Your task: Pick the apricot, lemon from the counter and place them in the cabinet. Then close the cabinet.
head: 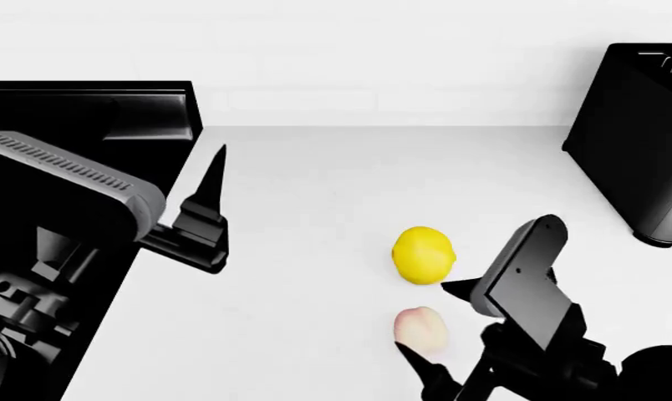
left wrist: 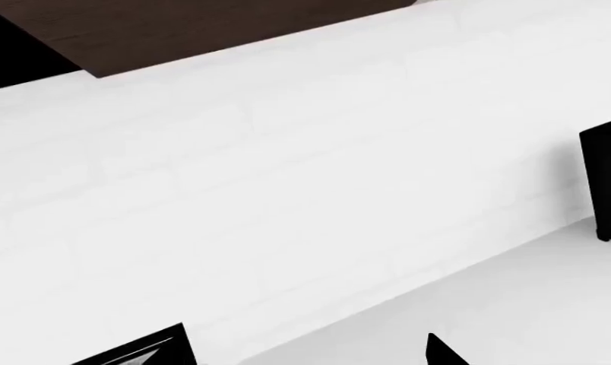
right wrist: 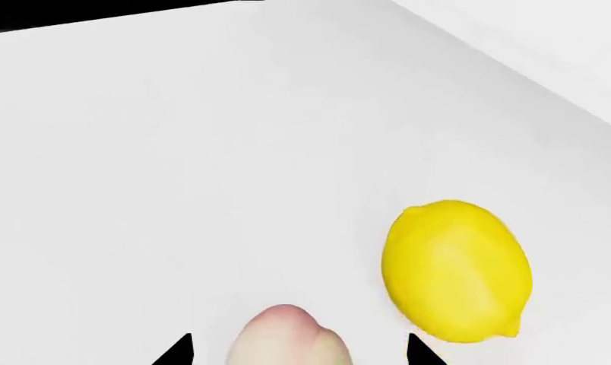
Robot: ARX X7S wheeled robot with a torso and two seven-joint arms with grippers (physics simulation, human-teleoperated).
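Currently the right gripper sits at the lower right of the head view, its two dark fingertips spread apart with the apricot between them; whether either tip touches the fruit cannot be told. Right wrist view agrees: apricot at the bottom centre of the frame, a black fingertip on each side of it with white counter showing in both gaps, jaws apart and nothing clamped. Lemon lies on the counter just above the apricot in the head view, near it but with a sliver of white between them. In the right wrist view the lemon is at the lower right, nub pointing toward the bottom right corner. Left gripper hangs over the left-centre of the head view, one pointed finger standing up, well apart from both fruits; the head view does not show its jaw gap. Left wrist view shows two black tips at the bottom edge, far apart, so that claw reads as spread and empty. Black stove top fills the upper left of the head view. Dark box-shaped appliance stands at the upper right, against the white brick wall. Left wrist view also catches a dark brown panel at the upper left of its frame; what it belongs to cannot be told.
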